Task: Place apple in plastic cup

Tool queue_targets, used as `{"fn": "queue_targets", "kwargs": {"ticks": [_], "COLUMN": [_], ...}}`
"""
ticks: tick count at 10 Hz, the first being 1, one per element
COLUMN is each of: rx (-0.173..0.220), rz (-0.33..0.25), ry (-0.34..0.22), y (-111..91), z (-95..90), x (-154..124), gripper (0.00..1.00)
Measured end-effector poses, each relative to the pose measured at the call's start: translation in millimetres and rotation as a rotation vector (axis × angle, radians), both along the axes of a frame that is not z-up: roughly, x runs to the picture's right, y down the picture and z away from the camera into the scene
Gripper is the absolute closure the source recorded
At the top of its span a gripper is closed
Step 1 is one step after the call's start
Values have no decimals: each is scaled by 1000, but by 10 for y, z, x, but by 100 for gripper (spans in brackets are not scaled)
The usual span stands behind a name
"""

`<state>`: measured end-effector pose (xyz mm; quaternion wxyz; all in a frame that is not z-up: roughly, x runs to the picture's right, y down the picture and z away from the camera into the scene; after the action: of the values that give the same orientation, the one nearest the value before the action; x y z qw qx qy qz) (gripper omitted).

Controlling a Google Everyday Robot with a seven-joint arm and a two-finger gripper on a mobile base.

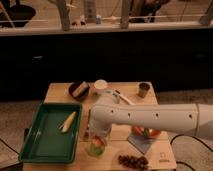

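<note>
1. Arm (150,117) sweep was the largest hazard. The white arm lay low across the table (60,92), and a sideways swing on the way out could have dragged across the red-orange bowl partly under it, to the right of the gripper.
2. Green tray (40,145) sat just beside the gripper, on the side away from the arm. Any drift that way could have knocked its rim.
3. Gripper (98,134) hung directly above the plastic cup, largely hidden by the wrist. I could not tell how wide it stood or whether it had hold of anything.
4. Plastic cup (94,150) stood right beneath the gripper, near the table's front edge. It looked light, so a nudge from above could have tipped it or pushed it off.
5. Apple (99,142) showed as an orange-red patch at the cup's mouth, just under the gripper. If it was let go off-centre, it might have caught the rim and rolled toward the grape bunch (132,161).
</note>
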<state>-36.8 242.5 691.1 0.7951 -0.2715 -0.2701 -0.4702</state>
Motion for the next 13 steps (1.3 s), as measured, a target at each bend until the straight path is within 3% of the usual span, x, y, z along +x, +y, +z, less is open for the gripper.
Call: {"fn": "queue_targets", "kwargs": {"ticks": [1,13], "rx": [3,19], "rz": [-2,34], "ry": [2,15], "y": [-6,18], "z": [-3,-36], "x": [-10,48], "gripper": [20,20]}}
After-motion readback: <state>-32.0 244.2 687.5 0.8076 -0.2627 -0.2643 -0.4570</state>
